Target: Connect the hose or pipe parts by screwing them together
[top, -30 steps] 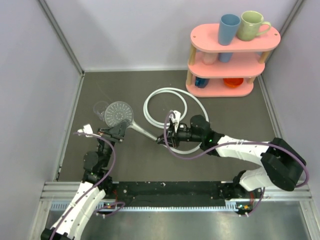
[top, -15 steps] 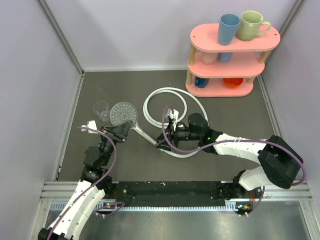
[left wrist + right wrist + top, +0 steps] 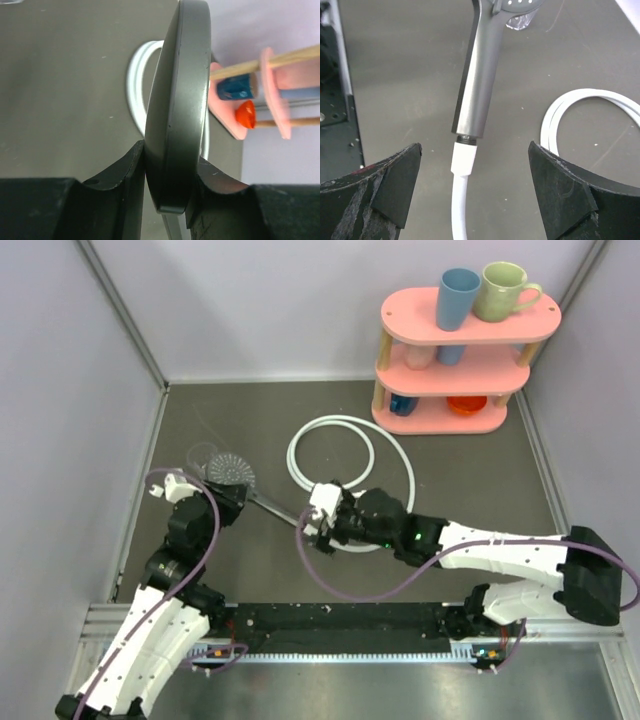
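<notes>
The dark grey shower head [image 3: 229, 467] hangs tilted over the mat, and its handle [image 3: 272, 503] slopes down to the right. My left gripper [image 3: 231, 496] is shut on the head's rim [image 3: 180, 100], one finger on each face [image 3: 170, 185]. The white hose [image 3: 330, 455] lies in loops behind. Its white end fitting [image 3: 463, 159] sits on the threaded end of the handle [image 3: 477, 85], with a thin ring of dark thread showing. My right gripper [image 3: 475, 152] stands open, its fingers wide on either side of that joint and touching nothing [image 3: 306, 528].
A small clear plastic cup [image 3: 203, 456] stands just left of the shower head. A pink three-tier shelf [image 3: 440, 420] with mugs and cups stands at the back right. Grey walls close in the mat on the left, the back and the right.
My right gripper has opened, let go of the hose fitting and risen a little. The left arm has pulled the shower head left and tilted it more edge-on.
</notes>
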### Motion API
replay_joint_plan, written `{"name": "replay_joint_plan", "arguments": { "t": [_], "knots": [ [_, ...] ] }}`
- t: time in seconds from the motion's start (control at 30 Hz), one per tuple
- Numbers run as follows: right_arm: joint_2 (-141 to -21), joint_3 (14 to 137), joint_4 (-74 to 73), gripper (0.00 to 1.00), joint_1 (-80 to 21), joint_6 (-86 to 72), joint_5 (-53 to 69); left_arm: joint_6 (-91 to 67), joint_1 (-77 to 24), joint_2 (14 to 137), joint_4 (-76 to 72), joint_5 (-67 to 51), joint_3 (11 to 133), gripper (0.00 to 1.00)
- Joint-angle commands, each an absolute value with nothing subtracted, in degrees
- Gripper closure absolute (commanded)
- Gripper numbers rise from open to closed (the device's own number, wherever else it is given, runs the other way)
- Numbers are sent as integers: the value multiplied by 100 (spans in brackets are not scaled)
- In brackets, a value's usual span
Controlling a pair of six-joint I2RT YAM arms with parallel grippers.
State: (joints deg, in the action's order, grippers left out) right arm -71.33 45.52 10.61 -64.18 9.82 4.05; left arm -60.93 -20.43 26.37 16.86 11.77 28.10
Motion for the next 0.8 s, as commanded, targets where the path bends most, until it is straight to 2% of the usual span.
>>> {"name": "replay_joint_plan", "arguments": {
  "t": [0.0,0.1,0.27,0.47,0.53,0.57,0.6,0.67,0.7,0.77],
  "knots": [
    [-7487,5105,440,13,-7030,1916,-1446,-6486,-2057,3118,2704,1810,3655,100],
    [-7900,5255,448,15,-7435,2240,-2272,-6679,-2057,3348,2970,1785,3963,100],
    [-8340,5466,448,18,-7795,2382,-2768,-6908,-2057,3550,3173,1767,4174,100],
    [-8736,5625,597,30,-7962,2566,-3401,-6943,-2057,3604,3401,1775,4280,100],
    [-8842,5643,676,37,-7972,2610,-3454,-6970,-2057,3568,3410,1749,4228,100],
    [-8850,5634,712,41,-7980,2593,-3463,-6978,-2057,3542,3401,1714,4210,100],
    [-8885,5625,799,55,-7980,2575,-3515,-6987,-2057,3516,3410,1688,4193,100],
    [-8921,5677,887,72,-7972,2549,-3568,-7058,-2057,3411,3297,1426,4122,100],
    [-8930,5686,914,86,-7928,2497,-3551,-7066,-2057,3341,3209,1319,4079,100],
    [-8877,5704,975,98,-7806,2356,-3332,-7058,-2057,3061,2894,917,3833,100]
  ]
}}
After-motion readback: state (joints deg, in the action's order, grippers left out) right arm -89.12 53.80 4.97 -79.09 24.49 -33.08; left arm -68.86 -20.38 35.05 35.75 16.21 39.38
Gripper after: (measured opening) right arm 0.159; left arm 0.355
